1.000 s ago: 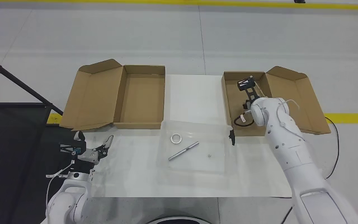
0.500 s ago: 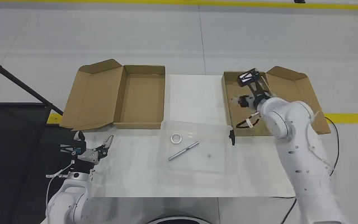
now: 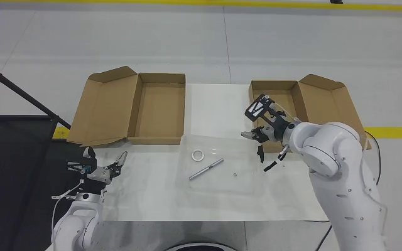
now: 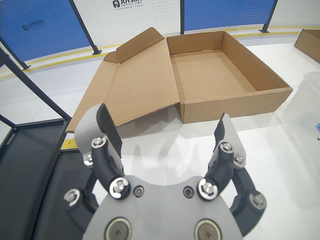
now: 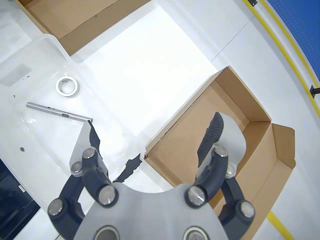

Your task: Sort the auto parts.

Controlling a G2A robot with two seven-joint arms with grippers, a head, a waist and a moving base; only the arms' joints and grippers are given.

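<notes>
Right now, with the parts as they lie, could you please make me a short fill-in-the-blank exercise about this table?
1. The metal ring and the metal rod lie inside the clear ____.
2. The left box holds no parts; it is ____.
3. The left gripper and the right gripper both stand ____ and hold nothing.

Missing words: tray; empty; open.
</notes>
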